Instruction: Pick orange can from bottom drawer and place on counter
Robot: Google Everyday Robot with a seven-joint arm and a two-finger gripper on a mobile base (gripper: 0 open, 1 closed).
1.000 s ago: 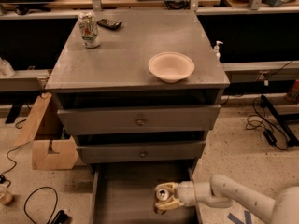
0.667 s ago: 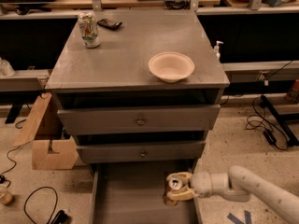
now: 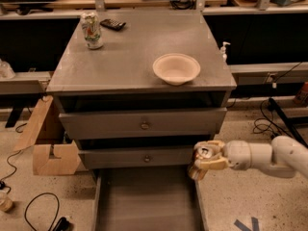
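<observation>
Gripper (image 3: 207,161) is closed on the orange can (image 3: 204,153), over the right wall of the bottom drawer (image 3: 144,201); I should lift it straight up past the counter (image 3: 130,57) edge; then put it down away from the bowl (image 3: 176,68).

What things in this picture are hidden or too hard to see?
Camera view:
- orange can: its body is mostly covered by the gripper, which grips it over the right wall of the bottom drawer; only the top and lower end show.
- bottom drawer: front end cut off by the picture's lower edge.
- robot arm: runs out past the right edge.
- white can on the counter: print too small to read.
</observation>
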